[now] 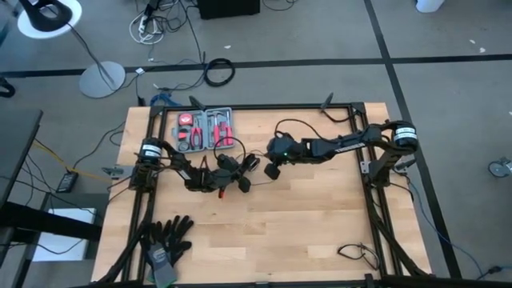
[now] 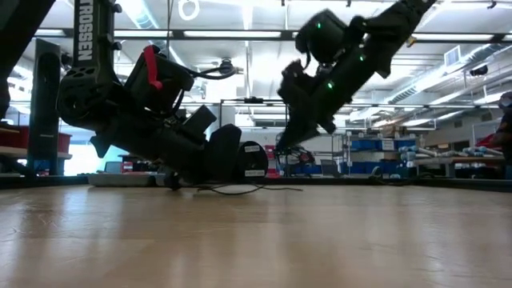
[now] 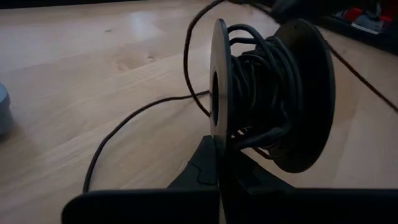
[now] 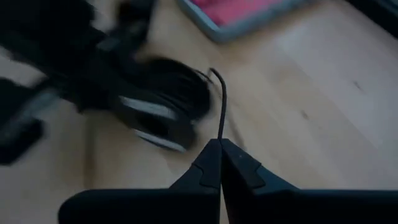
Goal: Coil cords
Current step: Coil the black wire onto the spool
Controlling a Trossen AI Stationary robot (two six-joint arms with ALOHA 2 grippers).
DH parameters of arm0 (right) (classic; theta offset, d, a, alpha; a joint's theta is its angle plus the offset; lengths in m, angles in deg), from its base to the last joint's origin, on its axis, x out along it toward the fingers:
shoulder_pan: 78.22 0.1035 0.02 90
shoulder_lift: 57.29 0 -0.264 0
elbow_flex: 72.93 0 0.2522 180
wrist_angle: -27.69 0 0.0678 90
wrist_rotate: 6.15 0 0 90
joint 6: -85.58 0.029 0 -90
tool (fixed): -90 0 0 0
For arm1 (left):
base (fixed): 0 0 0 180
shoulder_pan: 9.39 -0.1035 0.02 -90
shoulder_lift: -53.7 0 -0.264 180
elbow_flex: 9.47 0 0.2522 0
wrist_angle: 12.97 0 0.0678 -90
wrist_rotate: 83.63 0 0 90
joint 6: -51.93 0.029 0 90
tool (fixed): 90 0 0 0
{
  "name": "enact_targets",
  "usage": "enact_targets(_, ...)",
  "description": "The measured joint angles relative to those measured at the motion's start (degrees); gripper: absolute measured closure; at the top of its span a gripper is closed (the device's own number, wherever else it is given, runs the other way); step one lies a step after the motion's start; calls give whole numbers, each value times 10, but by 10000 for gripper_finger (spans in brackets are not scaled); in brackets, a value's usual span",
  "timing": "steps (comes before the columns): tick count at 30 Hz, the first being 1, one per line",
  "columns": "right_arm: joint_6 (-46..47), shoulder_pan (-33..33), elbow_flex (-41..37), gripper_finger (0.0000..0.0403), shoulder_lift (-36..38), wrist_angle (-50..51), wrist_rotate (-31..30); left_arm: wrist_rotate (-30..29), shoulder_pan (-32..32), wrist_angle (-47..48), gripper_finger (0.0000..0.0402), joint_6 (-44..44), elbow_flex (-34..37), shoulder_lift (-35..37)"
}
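Pinching the thin black cord (image 4: 221, 106) between its closed fingertips, the right gripper (image 4: 219, 149) sits low and centre in its wrist view, the wire rising out of the pinch and curving toward a dark wound mass in the frame's upper left. In the high view this gripper (image 1: 272, 170) lies just right of the table's centre, its arm reaching in from the right edge. In the low view it hangs above the tabletop in the upper middle of the frame, tilted down to the left.

The left gripper (image 3: 219, 163) is clamped on the near flange of a black spool (image 3: 267, 102) at the centre of its wrist view. The spool stands on edge, with cord wound thickly between its two round flanges. A loose strand leaves the spool and runs across the wood toward the lower left of that frame. In the high view the left gripper (image 1: 226, 178) is left of centre, close to the right one, with the spool between them.

A tool case (image 1: 205, 130) with red-handled tools lies in the upper left of the wooden table (image 1: 320, 232). A pair of dark gloves (image 1: 166, 240) lies at the lower left corner. A small tangle of wire (image 1: 356, 253) sits at the lower right.
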Motion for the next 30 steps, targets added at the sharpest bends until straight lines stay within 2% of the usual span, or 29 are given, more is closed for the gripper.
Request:
enact_targets(4, -13, 29, 25, 402, 0, -33, 4, 1, -2, -1, 402, -1, -1, 0)
enact_targets(8, -12, 53, 29, 402, -2, -23, -9, 0, -3, -5, 402, -3, -1, 0)
enact_targets(12, 14, 76, 31, 402, 4, 23, -152, 0, -3, -5, 402, -18, -1, 1)
enact_targets(13, 24, 78, 31, 402, 4, 43, -171, 0, -3, -4, 402, -21, -1, 1)
enact_targets(19, 94, 81, 31, 403, 18, 126, -180, 0, -5, -1, 402, -25, -1, 1)
enact_targets(25, 123, 95, 33, 403, 39, 134, -196, -2, -7, 8, 402, -28, -1, 2)
enact_targets(30, 95, 115, 33, 403, 61, 97, -207, -3, -7, 13, 402, -28, -2, 2)
